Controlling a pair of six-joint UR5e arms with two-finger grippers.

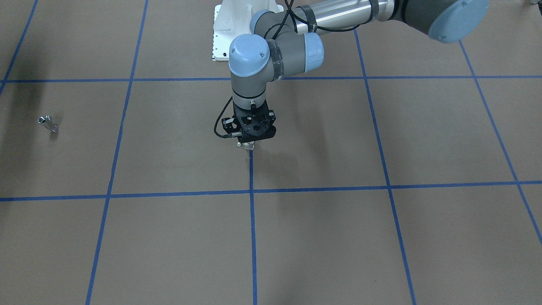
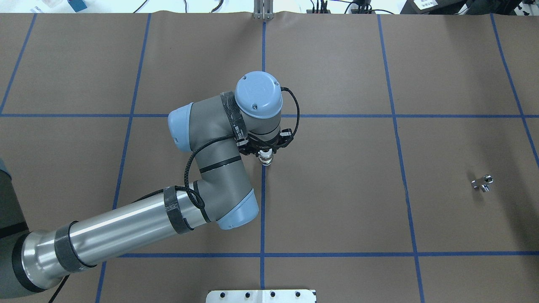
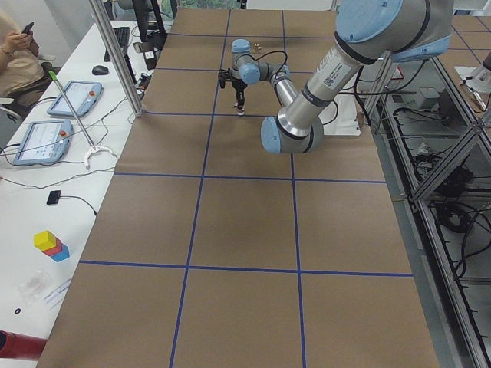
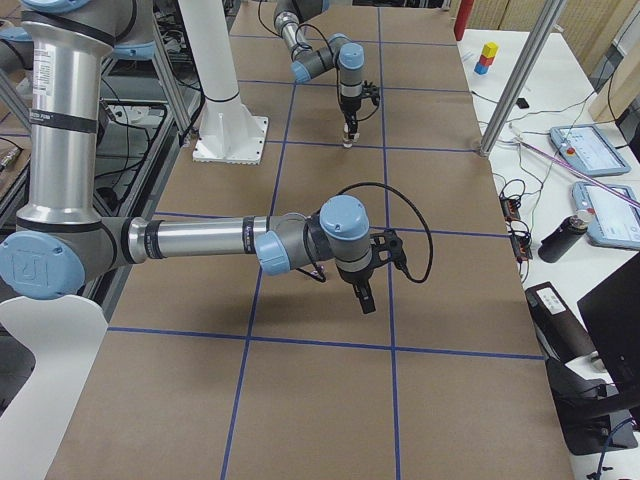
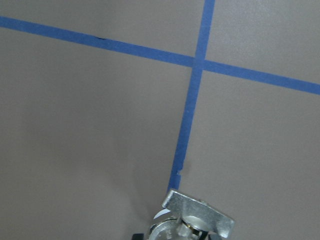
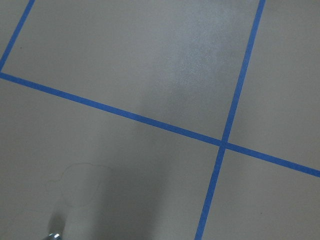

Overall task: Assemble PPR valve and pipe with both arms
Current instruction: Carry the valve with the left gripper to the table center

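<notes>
My left gripper [image 1: 247,143] points down near the middle of the table and is shut on the PPR valve [image 1: 245,145], a metal fitting with a flat handle tab. It holds the valve close above a blue tape line. The valve also shows in the overhead view [image 2: 265,159] and at the bottom of the left wrist view [image 5: 197,220]. The pipe [image 2: 482,183], a small shiny silver stub, lies alone far off on my right side of the table [image 1: 47,123]. My right gripper [image 4: 366,298] shows only in the exterior right view, well above the table. I cannot tell whether it is open or shut.
The white pedestal [image 1: 224,34] stands at the robot's edge of the table. Blue tape lines [image 2: 263,210] divide the brown table into squares. A side bench with tablets [image 3: 42,142] and coloured blocks [image 3: 50,245] runs along the far side. A person [image 3: 15,54] sits there.
</notes>
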